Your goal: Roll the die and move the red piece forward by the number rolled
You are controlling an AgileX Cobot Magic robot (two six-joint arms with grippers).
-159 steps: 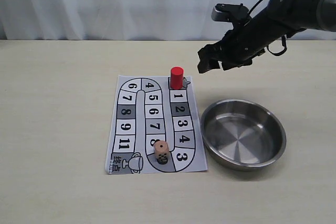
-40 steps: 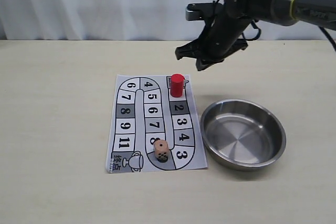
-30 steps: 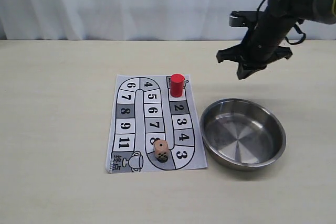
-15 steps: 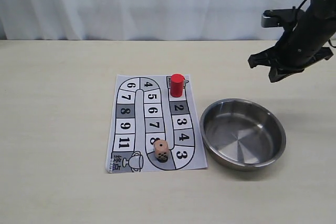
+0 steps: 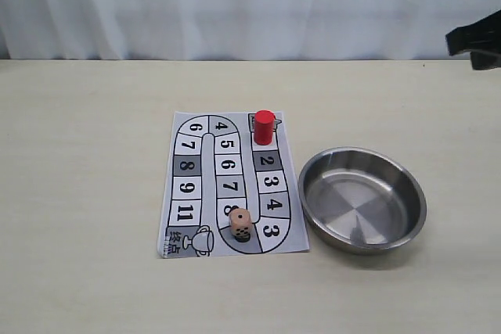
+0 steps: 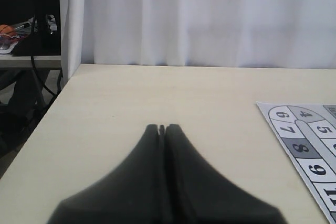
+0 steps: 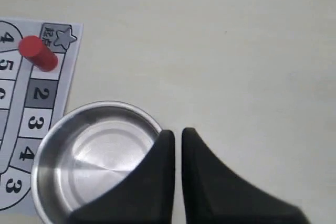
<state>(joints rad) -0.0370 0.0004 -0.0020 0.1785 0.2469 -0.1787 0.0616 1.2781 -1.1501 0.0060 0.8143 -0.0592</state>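
The red piece (image 5: 264, 127) stands upright on the paper game board (image 5: 196, 193), on the first square just after the star start square; it also appears in the right wrist view (image 7: 38, 53). The die (image 5: 241, 224) rests on the board's near curve. My right gripper (image 5: 477, 41) is at the far right edge, high and well away from both; its fingers (image 7: 177, 132) are shut to a thin slit with nothing between them. My left gripper (image 6: 162, 128) is shut and empty over bare table, out of the exterior view.
A steel bowl (image 5: 362, 199) sits empty right of the board, its rim (image 7: 63, 124) well away from the right fingertips. A white curtain backs the table. The board's edge (image 6: 310, 145) lies right of the left gripper. The table's edge and clutter (image 6: 21, 35) lie beyond it.
The red piece went from the star square to the first numbered square. The right arm then swung from above it to the far right edge. The die stayed put.
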